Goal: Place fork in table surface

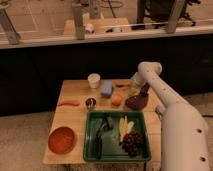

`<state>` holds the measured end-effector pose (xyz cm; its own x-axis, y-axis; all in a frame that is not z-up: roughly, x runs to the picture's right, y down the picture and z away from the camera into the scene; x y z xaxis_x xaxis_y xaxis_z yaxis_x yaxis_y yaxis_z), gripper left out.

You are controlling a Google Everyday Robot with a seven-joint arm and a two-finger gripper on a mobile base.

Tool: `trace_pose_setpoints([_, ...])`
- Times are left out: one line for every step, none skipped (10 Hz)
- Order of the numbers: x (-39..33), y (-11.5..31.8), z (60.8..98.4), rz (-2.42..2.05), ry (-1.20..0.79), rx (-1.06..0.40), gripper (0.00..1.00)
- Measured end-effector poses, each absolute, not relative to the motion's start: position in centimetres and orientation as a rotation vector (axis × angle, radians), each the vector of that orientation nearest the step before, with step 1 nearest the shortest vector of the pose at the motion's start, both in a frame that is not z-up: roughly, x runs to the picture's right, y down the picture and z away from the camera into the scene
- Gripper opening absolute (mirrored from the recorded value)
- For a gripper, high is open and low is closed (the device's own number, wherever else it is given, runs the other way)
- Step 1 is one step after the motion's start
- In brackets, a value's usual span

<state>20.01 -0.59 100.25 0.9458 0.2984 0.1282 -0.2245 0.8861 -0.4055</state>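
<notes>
At the far right of the flat light-wood table surface, the dark gripper hangs just over the dark purple bowl; spread or closed, I cannot tell. The thin orange-brown fork seems to lie on the wood just beside it, so I would lift straight up and not brush it.

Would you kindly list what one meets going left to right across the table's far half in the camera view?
From the left: orange carrot-like stick, white cup, blue boxy object, small round orange object, dark purple bowl, with the end effector over the bowl's far right rim.
</notes>
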Motion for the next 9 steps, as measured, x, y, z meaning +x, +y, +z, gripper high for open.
trace_pose_setpoints([20.07,-0.46,100.32,0.274,-0.189,-0.4,0.8])
trace_pose_setpoints([20.13,-0.41,100.34,0.275,-0.188,-0.402,0.8])
trace_pose_setpoints([20.18,-0.3,100.4,0.275,-0.186,-0.404,0.8])
trace_pose_setpoints([20.21,-0.28,100.42,0.278,-0.186,-0.405,0.8])
trace_pose_setpoints([20.22,-0.28,100.41,0.28,-0.187,-0.406,0.8])
trace_pose_setpoints([20.21,-0.33,100.41,0.282,-0.189,-0.406,0.8])
trace_pose_setpoints([20.18,-0.39,100.42,0.284,-0.19,-0.406,0.8])
trace_pose_setpoints([20.1,-0.49,100.41,0.285,-0.192,-0.406,0.8])
trace_pose_setpoints([20.0,-0.56,100.43,0.285,-0.194,-0.406,0.8])
